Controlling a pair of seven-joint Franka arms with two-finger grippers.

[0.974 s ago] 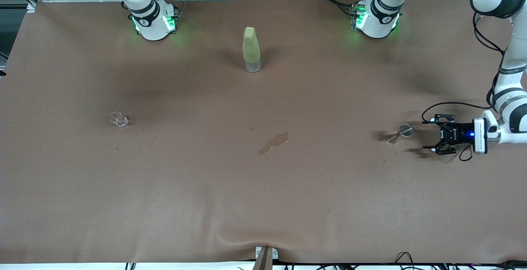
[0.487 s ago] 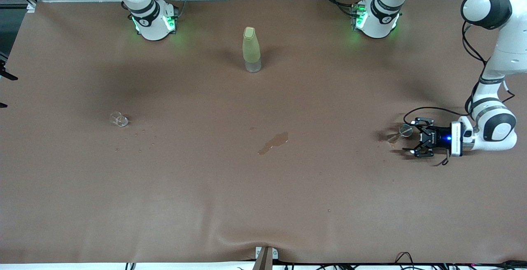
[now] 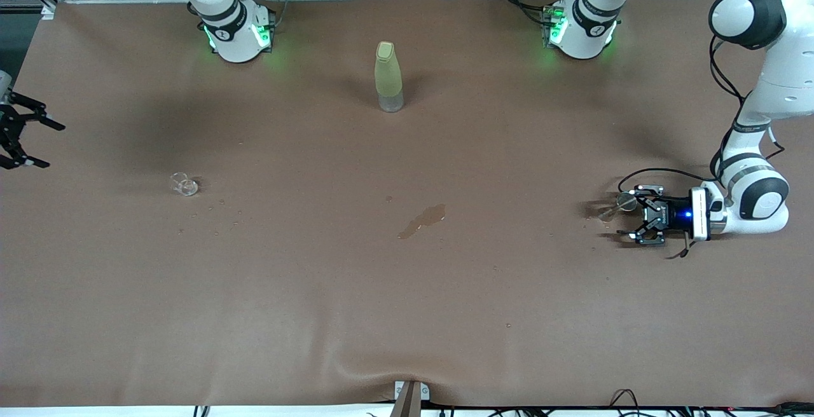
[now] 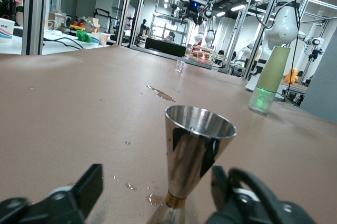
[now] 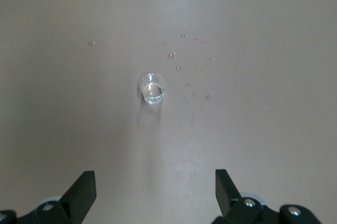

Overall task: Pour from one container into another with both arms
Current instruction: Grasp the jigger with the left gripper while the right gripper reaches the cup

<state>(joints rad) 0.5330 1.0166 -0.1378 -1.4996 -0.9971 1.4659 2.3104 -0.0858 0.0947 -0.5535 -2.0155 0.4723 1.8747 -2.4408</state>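
The stemmed metal cup [image 3: 626, 200] [image 4: 197, 158] stands upright on the brown counter [image 3: 407, 315] toward the left arm's end, amid small droplets. The left pincer [image 3: 636, 211] lies low at the counter with its fingers [image 4: 79, 195] spread, one on each side of the cup's stem, not visibly touching it. The clear tumbler [image 3: 184, 184] [image 5: 153, 88] stands toward the right arm's end, well apart from the cup, droplets [image 5: 190, 66] scattered beside it. The right pincer [image 3: 22, 139], fingers wide apart and holding nothing, hangs above the counter's edge at that end. A yellow-green bottle [image 3: 388, 76] and a wet patch [image 3: 423, 220] lie between the two vessels.
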